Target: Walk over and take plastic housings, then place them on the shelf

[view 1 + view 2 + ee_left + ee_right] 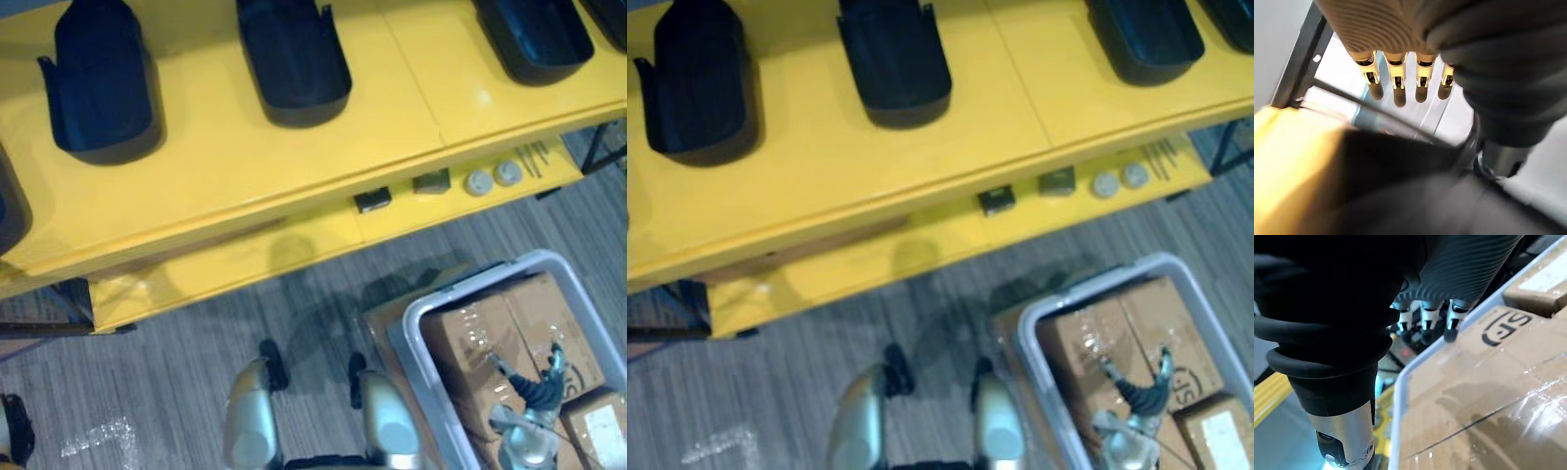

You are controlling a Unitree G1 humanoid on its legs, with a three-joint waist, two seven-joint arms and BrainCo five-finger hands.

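Guessing it's well along: several plastic housings (294, 59) already sit on the yellow shelf (225, 166), left hand (1398, 81) and right hand (1425, 323) both open and empty, the right one above a crate (411, 323) of cardboard boxes (490, 333), so maybe another fetch left.

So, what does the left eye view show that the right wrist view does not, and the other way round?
The left eye view adds the yellow shelf, with black plastic housings standing on its top level and small parts on its lower level. The right wrist view adds a close look at the fingers, straight and holding nothing. Both show the right hand over the cardboard boxes in the pale bin.
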